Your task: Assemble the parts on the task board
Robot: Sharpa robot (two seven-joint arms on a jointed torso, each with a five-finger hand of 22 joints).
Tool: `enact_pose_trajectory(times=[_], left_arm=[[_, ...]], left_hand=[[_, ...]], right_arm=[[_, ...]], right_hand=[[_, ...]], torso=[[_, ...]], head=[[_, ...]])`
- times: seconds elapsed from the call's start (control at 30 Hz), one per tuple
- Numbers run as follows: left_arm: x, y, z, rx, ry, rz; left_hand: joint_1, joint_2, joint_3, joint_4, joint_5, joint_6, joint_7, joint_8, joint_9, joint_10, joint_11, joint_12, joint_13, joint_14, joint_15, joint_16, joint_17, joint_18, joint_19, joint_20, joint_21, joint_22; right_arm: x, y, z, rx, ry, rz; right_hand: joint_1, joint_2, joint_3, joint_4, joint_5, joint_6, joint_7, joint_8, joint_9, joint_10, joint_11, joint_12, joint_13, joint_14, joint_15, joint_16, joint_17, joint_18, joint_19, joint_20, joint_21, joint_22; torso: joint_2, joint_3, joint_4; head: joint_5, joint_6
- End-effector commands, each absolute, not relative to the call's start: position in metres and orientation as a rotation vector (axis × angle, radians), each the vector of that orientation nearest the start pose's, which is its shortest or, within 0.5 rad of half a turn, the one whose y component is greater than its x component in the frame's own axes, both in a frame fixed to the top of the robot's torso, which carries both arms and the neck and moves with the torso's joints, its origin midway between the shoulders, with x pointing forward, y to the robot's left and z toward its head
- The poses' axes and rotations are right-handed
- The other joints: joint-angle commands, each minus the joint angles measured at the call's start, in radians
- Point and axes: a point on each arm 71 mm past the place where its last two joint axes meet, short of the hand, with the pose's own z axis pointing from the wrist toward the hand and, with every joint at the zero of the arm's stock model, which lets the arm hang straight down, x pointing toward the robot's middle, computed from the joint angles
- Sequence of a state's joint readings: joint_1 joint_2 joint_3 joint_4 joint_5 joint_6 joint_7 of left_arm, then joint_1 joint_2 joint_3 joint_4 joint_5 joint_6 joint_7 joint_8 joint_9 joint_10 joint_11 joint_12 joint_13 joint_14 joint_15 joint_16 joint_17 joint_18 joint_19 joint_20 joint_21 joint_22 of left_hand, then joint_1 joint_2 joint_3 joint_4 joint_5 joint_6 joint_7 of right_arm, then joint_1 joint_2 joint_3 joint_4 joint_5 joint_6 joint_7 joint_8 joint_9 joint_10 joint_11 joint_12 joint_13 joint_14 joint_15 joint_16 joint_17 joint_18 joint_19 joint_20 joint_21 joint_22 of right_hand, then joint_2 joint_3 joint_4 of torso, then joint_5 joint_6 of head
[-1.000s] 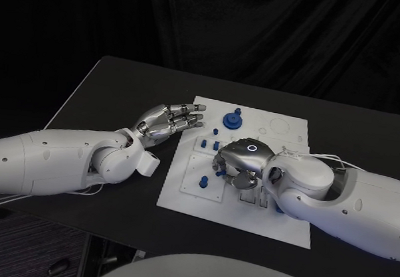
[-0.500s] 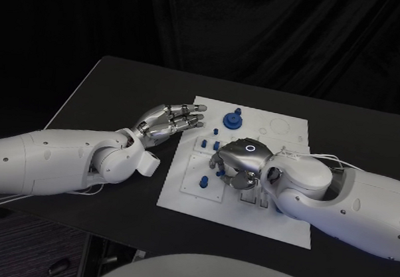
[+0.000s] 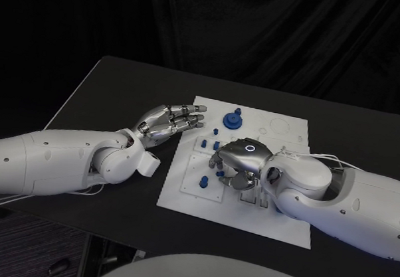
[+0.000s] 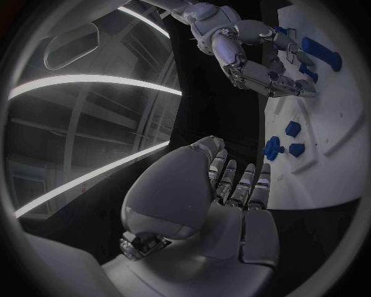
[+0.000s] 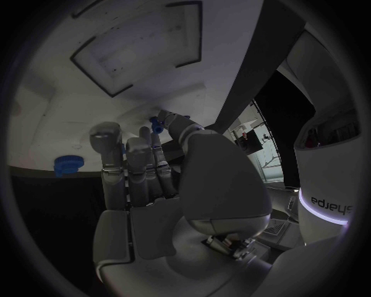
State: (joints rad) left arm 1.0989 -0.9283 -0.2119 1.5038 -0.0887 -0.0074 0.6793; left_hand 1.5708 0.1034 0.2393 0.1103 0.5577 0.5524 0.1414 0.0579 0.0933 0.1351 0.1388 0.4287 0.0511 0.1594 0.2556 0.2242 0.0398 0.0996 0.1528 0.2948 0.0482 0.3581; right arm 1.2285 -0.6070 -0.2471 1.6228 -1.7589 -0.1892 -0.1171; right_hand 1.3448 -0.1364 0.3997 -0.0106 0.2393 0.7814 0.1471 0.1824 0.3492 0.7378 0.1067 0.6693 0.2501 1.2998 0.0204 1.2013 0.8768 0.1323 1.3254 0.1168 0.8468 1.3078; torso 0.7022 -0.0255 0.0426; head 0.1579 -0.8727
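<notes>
White rectangular task board (image 3: 287, 131) lies mid black table (image 3: 108, 95), w/ small blue plastic parts on it. Right silver hand (image 3: 237, 164) is low over the board's centre, fingers curled down; right wrist view shows a small blue peg-like part (image 5: 157, 124) at its fingertips (image 5: 166, 117), betw. the open thumb and fingers, not yet pinched. Left silver hand (image 3: 170, 121) is at the board's left edge, palm facing sideways, fingers apart and lightly bent, holding nothing. Round blue gear-like part (image 3: 232, 120) stands on the board's far half, just beyond the right hand; a few smaller blue pieces (image 4: 280, 146) lie near the left hand's fingertips, not touching them.
</notes>
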Motion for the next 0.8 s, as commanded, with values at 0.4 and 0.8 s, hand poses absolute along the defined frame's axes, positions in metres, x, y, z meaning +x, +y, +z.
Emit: enact_pose_trajectory(times=[0.4, 0.8], left_arm=[[0.4319, 0.2447, -0.258, -0.967, 1.412, -1.845], [0.4316, 0.2451, -0.2593, -0.989, 1.407, -1.847]], left_hand=[[-0.004, 0.008, 0.007, -0.001, 0.005, 0.009, 0.002, 0.007, 0.001, 0.002, 0.006, 0.004, 0.001, -0.006, -0.002, 0.006, 0.001, -0.016, 0.005, -0.001, 0.005, -0.001], [-0.005, 0.008, 0.01, -0.001, 0.006, 0.011, 0.003, 0.007, 0.002, 0.003, 0.008, 0.006, 0.001, -0.007, -0.002, 0.007, 0.001, -0.017, 0.005, -0.001, 0.005, -0.002]], right_arm=[[0.4089, -0.0585, -0.233, -0.775, 1.683, 0.769], [0.4091, -0.0607, -0.2323, -0.754, 1.684, 0.785]], right_hand=[[-0.001, 0.019, -0.104, 0.046, -0.058, -0.043, 0.007, -0.042, -0.039, -0.073, 0.021, -0.04, -0.023, -0.013, 0.024, -0.008, -0.013, 0.007, -0.006, 0.027, -0.044, 0.063], [0.016, 0.037, -0.121, 0.056, -0.033, -0.001, 0.019, -0.03, -0.044, -0.03, 0.012, -0.022, -0.023, -0.008, 0.017, 0.001, -0.003, 0.006, 0.004, 0.022, -0.035, 0.068]], torso=[[0.0, -0.0002, 0.0001], [0.0, -0.0002, 0.0]], head=[[-0.001, 0.0], [-0.001, 0.0]])
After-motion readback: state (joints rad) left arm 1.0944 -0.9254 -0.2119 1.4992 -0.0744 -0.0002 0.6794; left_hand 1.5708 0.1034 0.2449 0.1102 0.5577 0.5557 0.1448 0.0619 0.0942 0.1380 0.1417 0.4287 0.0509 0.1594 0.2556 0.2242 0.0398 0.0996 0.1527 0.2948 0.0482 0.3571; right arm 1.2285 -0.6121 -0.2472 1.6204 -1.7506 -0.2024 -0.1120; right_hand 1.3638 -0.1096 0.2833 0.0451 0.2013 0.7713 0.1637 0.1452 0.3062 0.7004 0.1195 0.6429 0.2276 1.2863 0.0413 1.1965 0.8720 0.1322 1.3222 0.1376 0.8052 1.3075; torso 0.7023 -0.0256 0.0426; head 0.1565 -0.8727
